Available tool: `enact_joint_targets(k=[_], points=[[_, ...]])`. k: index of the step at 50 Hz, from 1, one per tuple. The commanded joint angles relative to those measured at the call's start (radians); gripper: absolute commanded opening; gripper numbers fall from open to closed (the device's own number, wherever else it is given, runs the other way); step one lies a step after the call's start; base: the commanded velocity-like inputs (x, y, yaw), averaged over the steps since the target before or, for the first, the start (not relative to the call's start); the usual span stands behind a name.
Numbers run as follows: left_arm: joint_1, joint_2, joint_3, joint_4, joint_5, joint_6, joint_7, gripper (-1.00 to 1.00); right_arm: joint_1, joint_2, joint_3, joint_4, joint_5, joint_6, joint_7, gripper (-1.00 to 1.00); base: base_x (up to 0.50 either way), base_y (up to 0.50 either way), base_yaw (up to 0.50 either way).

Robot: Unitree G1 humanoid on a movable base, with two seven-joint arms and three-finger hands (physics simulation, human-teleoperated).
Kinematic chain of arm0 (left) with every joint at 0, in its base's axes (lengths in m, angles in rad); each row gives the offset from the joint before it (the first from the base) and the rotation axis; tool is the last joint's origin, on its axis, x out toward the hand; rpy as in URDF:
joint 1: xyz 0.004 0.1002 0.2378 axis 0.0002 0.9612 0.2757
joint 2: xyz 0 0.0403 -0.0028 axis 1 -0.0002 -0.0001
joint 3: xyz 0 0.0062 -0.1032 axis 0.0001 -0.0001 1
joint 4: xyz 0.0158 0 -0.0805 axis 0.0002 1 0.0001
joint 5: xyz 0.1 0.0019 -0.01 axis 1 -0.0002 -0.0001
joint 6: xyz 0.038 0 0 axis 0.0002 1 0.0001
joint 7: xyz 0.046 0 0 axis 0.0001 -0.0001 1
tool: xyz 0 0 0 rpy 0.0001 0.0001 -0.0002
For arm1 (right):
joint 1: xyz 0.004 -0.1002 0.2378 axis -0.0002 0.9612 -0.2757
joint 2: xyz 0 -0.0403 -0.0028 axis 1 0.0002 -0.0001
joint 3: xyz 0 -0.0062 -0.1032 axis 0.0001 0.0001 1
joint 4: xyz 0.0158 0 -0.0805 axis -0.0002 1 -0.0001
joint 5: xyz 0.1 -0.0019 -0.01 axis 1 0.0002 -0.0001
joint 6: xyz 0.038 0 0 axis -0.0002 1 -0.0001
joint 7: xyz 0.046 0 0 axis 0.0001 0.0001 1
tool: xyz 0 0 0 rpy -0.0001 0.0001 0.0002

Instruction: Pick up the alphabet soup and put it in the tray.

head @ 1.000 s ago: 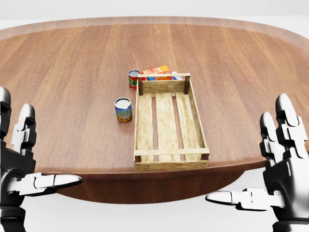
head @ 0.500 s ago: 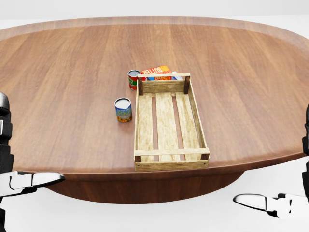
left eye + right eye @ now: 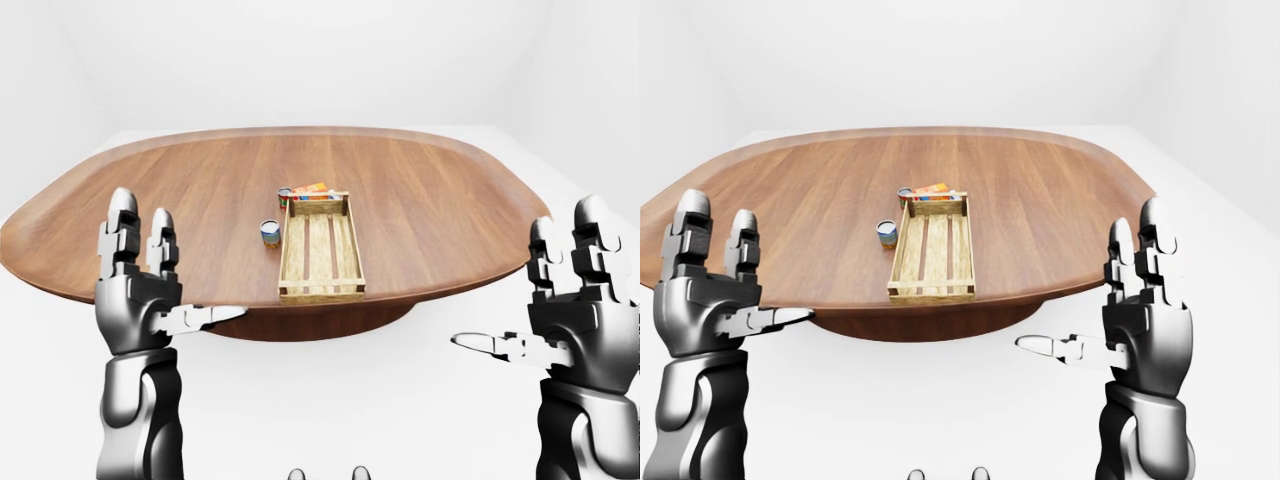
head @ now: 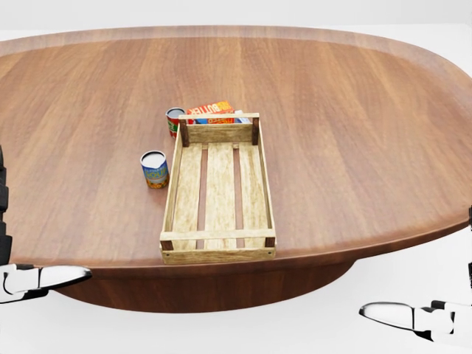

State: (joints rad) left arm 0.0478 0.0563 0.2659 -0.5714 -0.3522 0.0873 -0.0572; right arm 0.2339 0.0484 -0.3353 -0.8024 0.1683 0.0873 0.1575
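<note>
While both arms hang clear of it, the oval wooden table (image 4: 354, 133) fills most of the head view, its near edge curving across the lower part of the picture over a white floor.

In the left-eye view the left hand (image 3: 140, 300) stands upright at the left, off the table's near edge. Its two long fingers (image 3: 120, 235) point straight up and its thumb sticks out sideways toward the middle, so the hand is spread wide and holds nothing. The right hand (image 3: 580, 320) mirrors it at the right of that view: fingers up, thumb reaching toward the middle, spread wide, touching nothing. Both hands are well apart from everything on the table.

A slatted wooden tray (image 4: 218, 255) lies lengthwise near the table's middle, its short near end close to the near edge. Nothing lies on its three floor slats.

Just beyond the tray's far end wall lies a butter box (image 4: 210, 110), orange and red, partly hidden by that wall.

The alphabet soup (image 4: 155, 169), a can with a blue and yellow label, stands upright on the table just left of the tray's left wall, not touching it.

A red-labelled can (image 4: 175, 122) stands upright farther off, by the tray's far left corner and beside the butter box.
</note>
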Motion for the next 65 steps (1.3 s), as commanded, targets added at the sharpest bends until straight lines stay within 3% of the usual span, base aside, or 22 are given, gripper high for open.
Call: enact_joint_targets(k=[1,65], points=[[0.006,-0.002,0.007,-0.024,-0.007,0.0,0.0,1.0,0.013,0.0,0.025,-0.01,-0.028,0.0,0.017,0.97,0.43,0.0,0.0],[0.013,-0.004,0.019,-0.045,-0.013,0.0,-0.003,1.0,0.025,0.002,0.073,-0.009,-0.063,0.0,0.039,0.96,0.5,0.0,0.0]])
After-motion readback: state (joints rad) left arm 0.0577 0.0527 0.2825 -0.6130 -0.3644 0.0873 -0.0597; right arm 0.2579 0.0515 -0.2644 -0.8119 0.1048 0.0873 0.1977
